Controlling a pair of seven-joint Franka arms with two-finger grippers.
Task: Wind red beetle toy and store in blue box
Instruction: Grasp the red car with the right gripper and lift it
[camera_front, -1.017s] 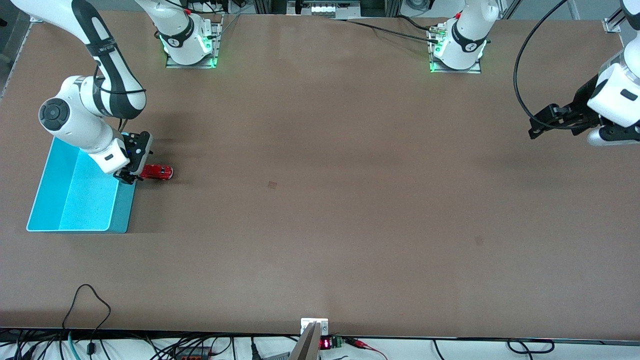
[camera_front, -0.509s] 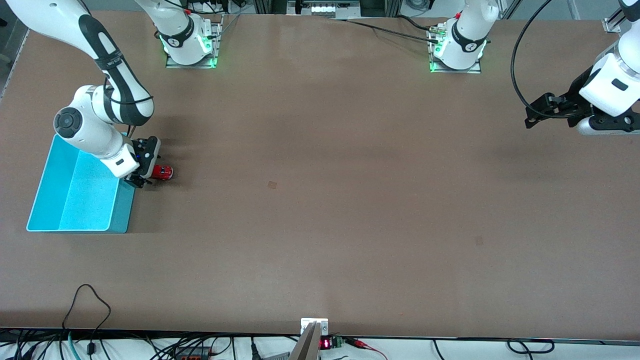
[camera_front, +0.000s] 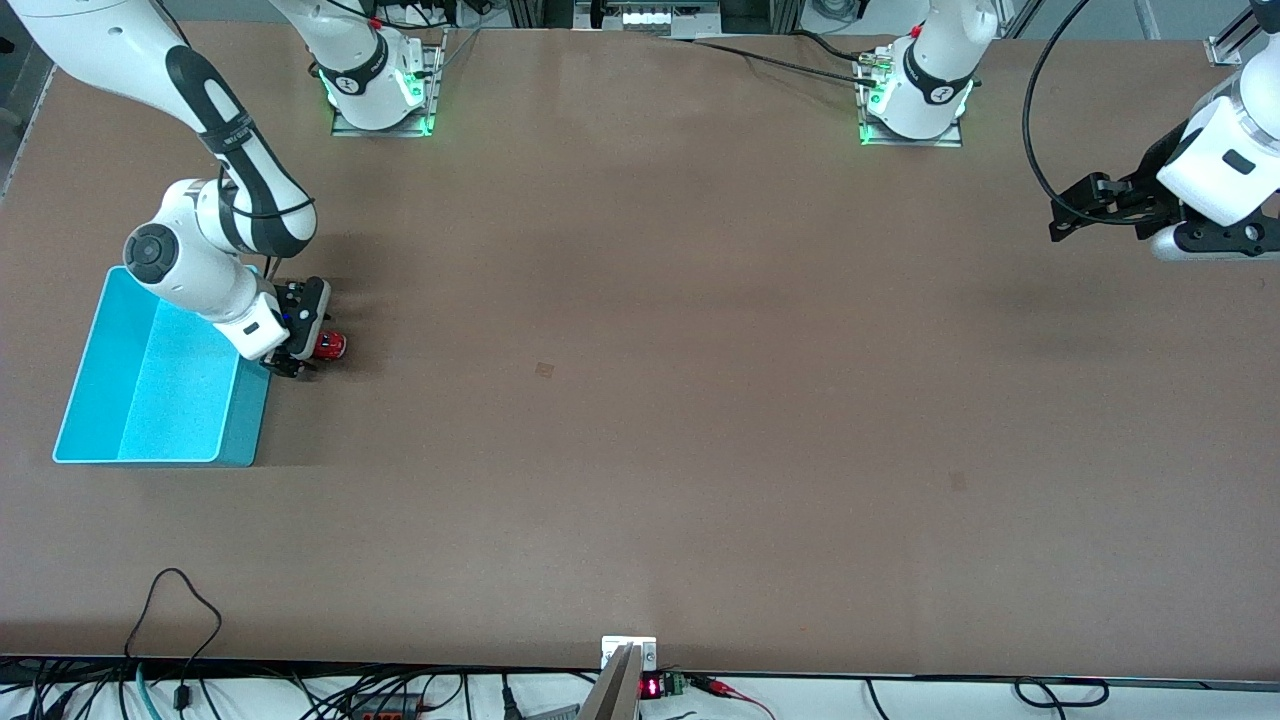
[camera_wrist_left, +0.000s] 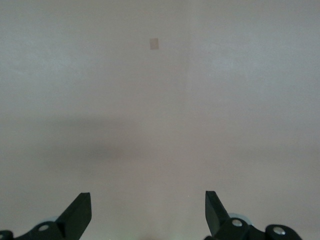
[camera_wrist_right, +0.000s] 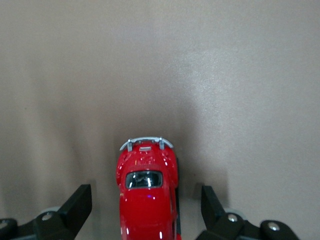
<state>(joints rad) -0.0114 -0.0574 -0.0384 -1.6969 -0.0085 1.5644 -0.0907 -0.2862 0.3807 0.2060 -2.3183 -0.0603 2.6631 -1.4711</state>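
Down at the right arm's end of the table, nearest the front camera, sits the blue box (camera_front: 160, 385), lidless, its floor bare as far as I can see past my own forearm, which covers one corner.

Just beside that box's wall, on the side toward the table's middle, my right gripper (camera_front: 300, 345) is low over the brown table (camera_front: 640, 400). Its fingers (camera_wrist_right: 77, 202) are spread apart, one on each side of the red beetle toy (camera_wrist_right: 146, 200). From the right wrist view the little car rests on its wheels on the tabletop, its silvery bumper pointing away from my palm, with clear gaps between its sides and both fingertips, so I am not touching it. From the front view only the toy's end (camera_front: 330, 346) peeks out from under my hand, and whether the fingertips reach the table surface is hard to say from that angle. The toy is outside the box, close to the box's wall.

Farther from the camera, toward the left arm's end of the table, my left gripper (camera_front: 1075, 205) hangs in the air over bare tabletop. Its fingers (camera_wrist_left: 77, 212) are also apart, holding nothing; this arm waits. A small square mark (camera_wrist_left: 154, 44) shows on the surface in its wrist view.
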